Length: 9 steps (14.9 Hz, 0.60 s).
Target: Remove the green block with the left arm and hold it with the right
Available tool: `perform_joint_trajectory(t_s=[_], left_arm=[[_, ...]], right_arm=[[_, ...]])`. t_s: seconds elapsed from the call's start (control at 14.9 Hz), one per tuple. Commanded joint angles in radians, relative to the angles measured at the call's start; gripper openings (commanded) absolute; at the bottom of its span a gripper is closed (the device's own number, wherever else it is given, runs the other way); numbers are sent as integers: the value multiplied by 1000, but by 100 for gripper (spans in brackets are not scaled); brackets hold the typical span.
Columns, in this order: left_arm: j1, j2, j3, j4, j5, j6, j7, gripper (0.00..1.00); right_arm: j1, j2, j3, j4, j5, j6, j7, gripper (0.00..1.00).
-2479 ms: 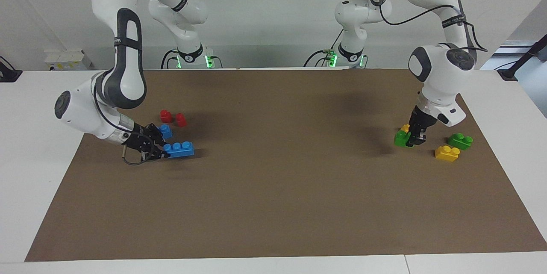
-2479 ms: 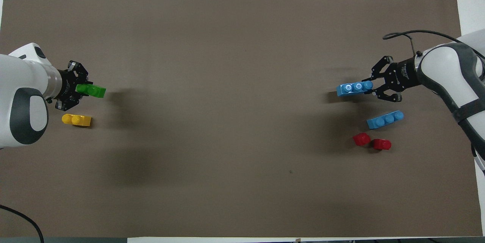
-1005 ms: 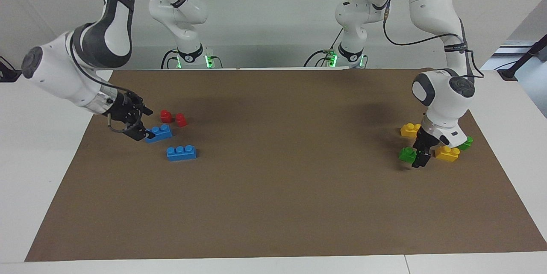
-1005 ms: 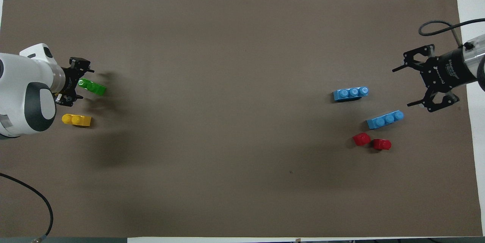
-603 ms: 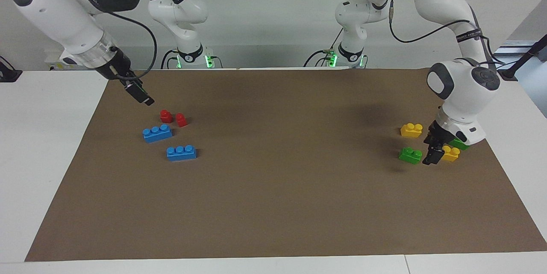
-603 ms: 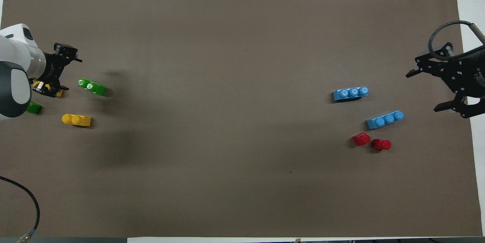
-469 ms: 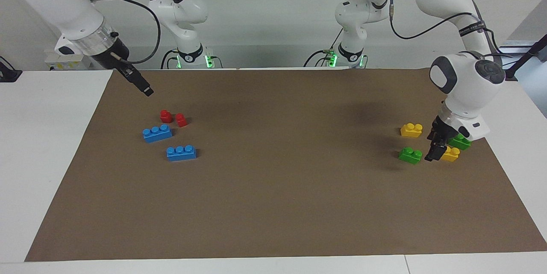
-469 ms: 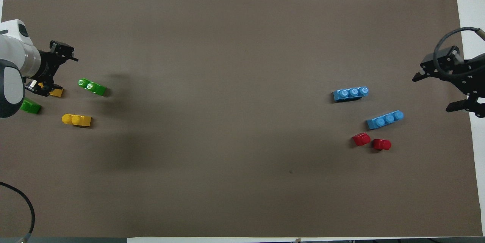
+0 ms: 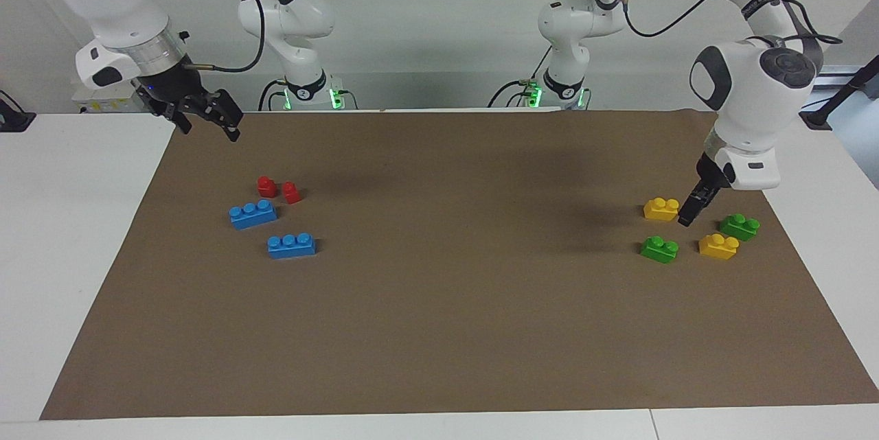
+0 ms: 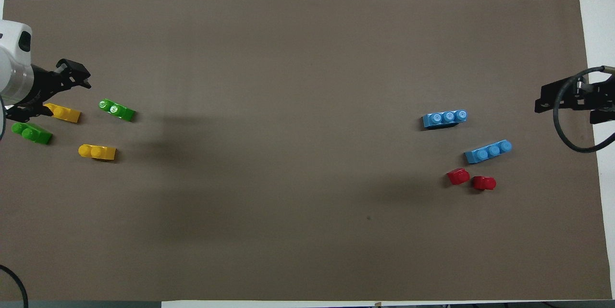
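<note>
Both grippers raised at mat (image 9: 439, 330) edges

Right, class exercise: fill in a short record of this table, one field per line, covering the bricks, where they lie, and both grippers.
Surface: brown mat
Green blocks: two, apart on the mat, one farther from the robots, one nearer the mat's edge
Yellow bricks: two, beside the green ones, at the left arm's end
Blue bricks: two, at the right arm's end
Red pieces: two, nearer the robots than the blue bricks
Left gripper: open, empty, raised over the green and yellow group
Right gripper: open, empty, raised over the mat's edge
</note>
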Motion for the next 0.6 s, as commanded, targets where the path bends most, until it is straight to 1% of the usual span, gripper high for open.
perform_joint_trajectory(t_s=[0.0, 0.13, 0.27, 0.4, 0.54], left_arm=[[-3, -88, 6, -8, 15, -117, 235, 100], [1, -140, 7, -6, 8, -204, 392, 100], [0, -171, 7, 4, 0, -280, 483, 100], [3, -178, 7, 40, -38, -355, 495, 100], [2, -195, 9, 70, -81, -390, 494, 100]], right_arm=[[-10, 1, 10, -7, -20, 29, -69, 100], [-10, 2, 10, -7, -20, 71, -70, 100], [-8, 2, 10, -7, -23, 74, -75, 100], [-8, 4, 10, -7, -49, 72, -89, 100], [-8, 2, 10, -9, -54, 71, -124, 100]])
